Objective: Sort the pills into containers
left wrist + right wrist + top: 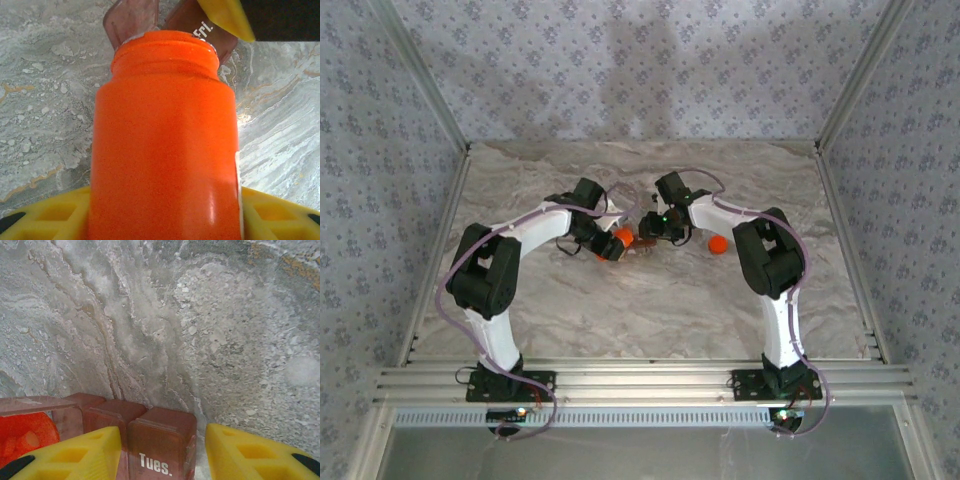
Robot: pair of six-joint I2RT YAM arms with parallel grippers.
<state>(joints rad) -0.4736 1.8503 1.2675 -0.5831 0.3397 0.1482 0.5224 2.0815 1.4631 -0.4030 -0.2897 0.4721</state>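
Note:
My left gripper point(165, 205) is shut on the bright orange bottle point(165, 140), with a yellow finger point(45, 212) pressed against each side. The bottle's open mouth points at the dark reddish-brown containers point(197, 25), where one clear lid point(131, 20) stands open. In the right wrist view my right gripper point(162, 435) is shut on the containers point(160, 440), its fingers on either side of the end compartment marked "Tues.". The bottle's mouth point(25, 437) shows at the left, with blurred lumps inside. I cannot make out single pills. In the top view both grippers point(613, 248) point(651, 232) meet mid-table.
A small round orange thing point(718, 243), perhaps the bottle's cap, lies on the marbled table point(650, 310) just right of the right arm's wrist. Patterned walls stand on the left, back and right sides. A metal rail point(640, 380) runs along the near edge.

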